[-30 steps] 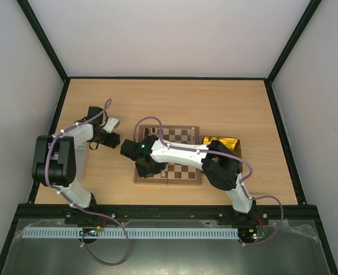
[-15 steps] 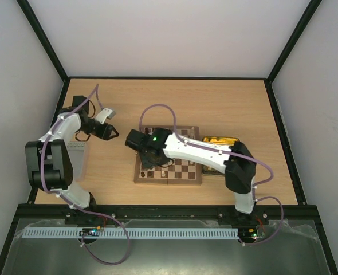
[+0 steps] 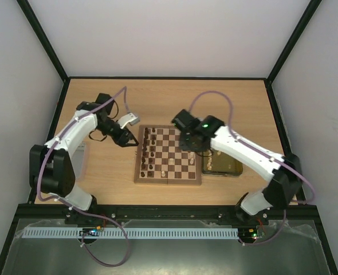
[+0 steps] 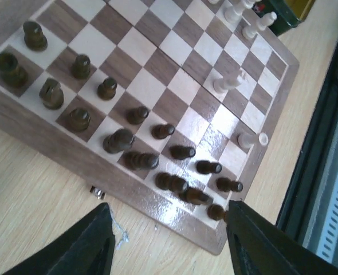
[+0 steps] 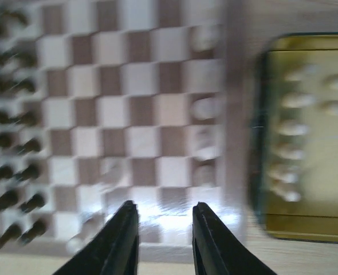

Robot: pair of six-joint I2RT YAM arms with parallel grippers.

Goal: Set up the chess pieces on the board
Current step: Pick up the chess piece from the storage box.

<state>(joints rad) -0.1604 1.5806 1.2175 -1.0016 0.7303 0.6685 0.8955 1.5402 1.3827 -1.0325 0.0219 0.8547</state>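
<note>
L pincer [image 4: 168,246] is seen released, nothing between its fingers. It hangs above the bench [image 4: 37,217] just off the board [image 4: 175,86] edge, by the two rows of dark chess pieces [image 4: 129,140]. R pincer [image 5: 164,240] is likewise parted and empty, over a board edge, w/ the yellow tray [image 5: 323,183] alongside. R wrist view is blurred, so pale pieces [image 5: 286,127] in the tray can't be told apart.

The board [image 3: 172,150] lies on the table [image 3: 226,103], with the tray [image 5: 335,189] just beside its right side. Two files of chess pieces [image 3: 148,152] stand along the board's left edge. A few more pieces [image 5: 200,109] stand near its right edge, and other pieces [image 5: 289,129] lie in the tray.
</note>
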